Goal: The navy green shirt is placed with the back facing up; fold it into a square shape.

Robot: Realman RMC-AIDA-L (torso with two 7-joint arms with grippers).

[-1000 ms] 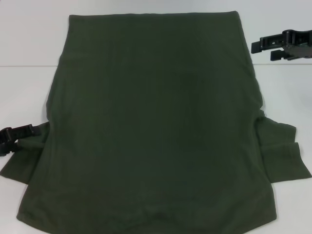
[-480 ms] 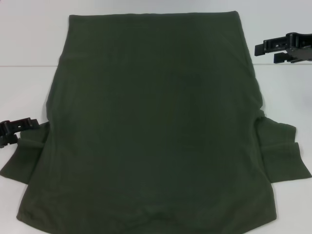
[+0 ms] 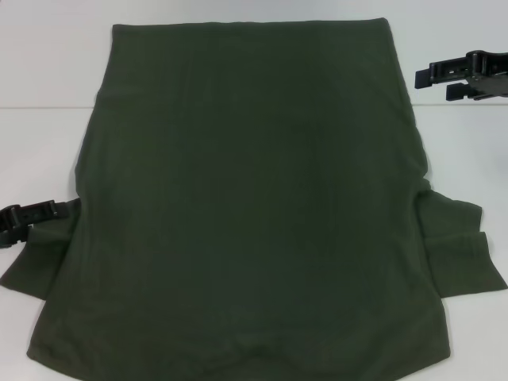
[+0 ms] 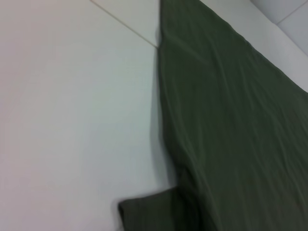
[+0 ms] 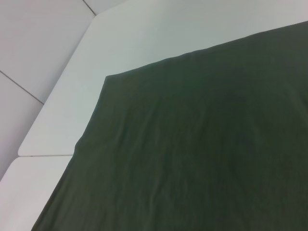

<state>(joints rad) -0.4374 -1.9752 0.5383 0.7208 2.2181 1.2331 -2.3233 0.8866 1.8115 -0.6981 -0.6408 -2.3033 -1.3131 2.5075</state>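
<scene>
Both end effectors are moulded in matte black throughout, with no visible markings, labels or cables. The left gripper (image 3: 48, 213) shows as a long, flat, bar-like finger section with stepped, notched edges, ending in a rounded, knuckle-like housing. The right gripper (image 3: 425, 80) shows two slim parallel fingers with blunt, squared tips and ribbed, link-like upper contours, joined to a blockier black body.

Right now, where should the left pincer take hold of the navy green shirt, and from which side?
Probably the left sleeve, approached from the robot's left. It juts out flat beyond the navy green shirt body onto bare table, a loose edge to pinch and fold inward. The left pincer already sits at its upper edge; the right pincer hovers beside the far right corner.
</scene>
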